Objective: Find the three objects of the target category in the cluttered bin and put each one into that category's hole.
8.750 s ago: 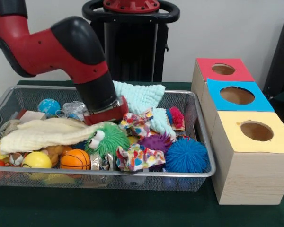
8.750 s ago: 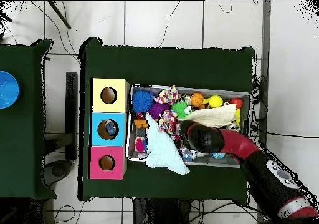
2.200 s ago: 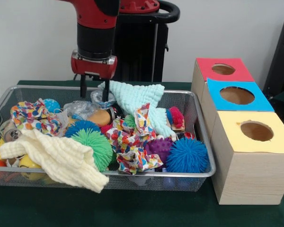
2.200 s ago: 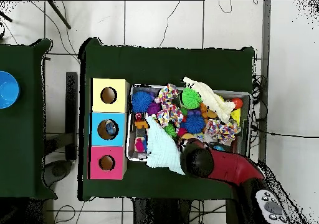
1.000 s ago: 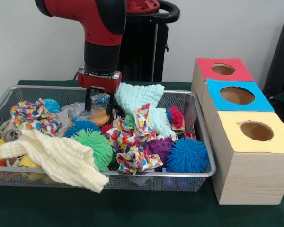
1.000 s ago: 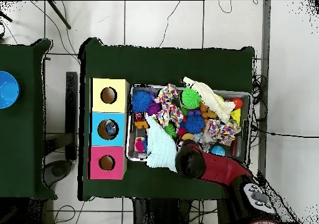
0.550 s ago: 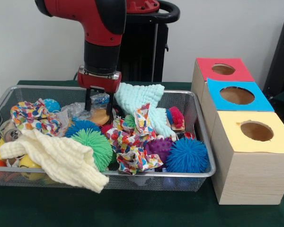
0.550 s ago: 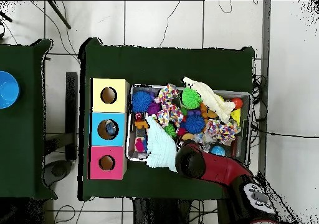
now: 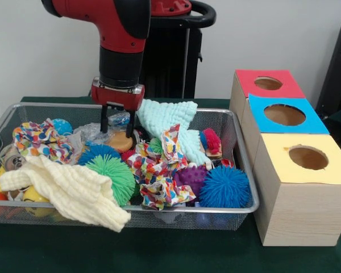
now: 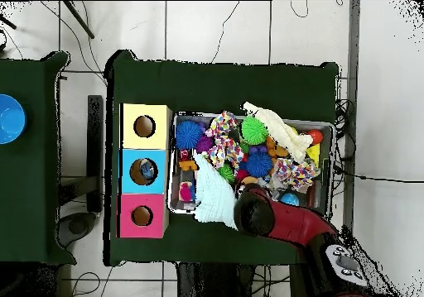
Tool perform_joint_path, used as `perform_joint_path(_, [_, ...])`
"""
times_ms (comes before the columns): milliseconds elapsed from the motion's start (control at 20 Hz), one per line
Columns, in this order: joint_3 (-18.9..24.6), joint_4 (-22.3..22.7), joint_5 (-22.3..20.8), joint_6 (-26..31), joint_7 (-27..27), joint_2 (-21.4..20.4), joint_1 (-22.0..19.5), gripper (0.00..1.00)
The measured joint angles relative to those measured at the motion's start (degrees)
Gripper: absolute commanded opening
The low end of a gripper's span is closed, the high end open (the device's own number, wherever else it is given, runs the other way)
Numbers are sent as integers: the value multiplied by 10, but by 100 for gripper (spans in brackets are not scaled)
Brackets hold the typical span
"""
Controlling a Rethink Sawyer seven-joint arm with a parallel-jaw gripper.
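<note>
Three lidded wooden boxes stood in a row beside the wire mesh bin (image 9: 241, 165): red-topped box (image 9: 268, 83), blue-topped box (image 9: 284, 115), yellow-topped box (image 9: 307, 157), each with a round hole in its lid. Target category couldn't be told from the views.

Bin held mixed clutter. Front edge: blue spiky rubber ball (image 9: 224, 186), purple spiky ball (image 9: 188, 175) touching it, multicoloured patterned fabric piece (image 9: 159, 170) draped over the middle, green spiky ball (image 9: 112, 177) beside that. Cream waffle-knit cloth (image 9: 68, 190) hung over the front rim. Second patterned fabric piece (image 9: 41, 142) sat at the far side from the boxes, small blue ball (image 9: 59, 126) behind it. Mint waffle-knit cloth (image 9: 169, 118) lay over the back rim, red-and-blue bristly toy (image 9: 210, 140) next to it.

End effector (image 9: 118, 127) was down in the bin's back section, fingers (image 9: 104, 120) fully open, straddling a crinkly clear plastic-wrapped item (image 9: 120, 119) just above a tan round disc-shaped object (image 9: 120, 141). Contact with the wrapped item couldn't be confirmed. Red and black arm (image 9: 115, 34) pointed down over it.

Overhead: arm (image 10: 281, 217) covered the bin's near corner, end effector hidden underneath. Bin and boxes sat on the dark green surface (image 10: 224, 87). Blue bowl (image 10: 10, 118) was on a separate green surface (image 10: 29, 219), well apart.
</note>
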Motion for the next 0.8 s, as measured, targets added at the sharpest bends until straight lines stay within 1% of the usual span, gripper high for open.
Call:
perform_joint_path(350, [-3,0,12,4,0,-17,5,100])
perform_joint_path(600, [-12,0,27,13,0,-29,23,100])
perform_joint_path(800, [-14,0,33,14,0,-30,29,100])
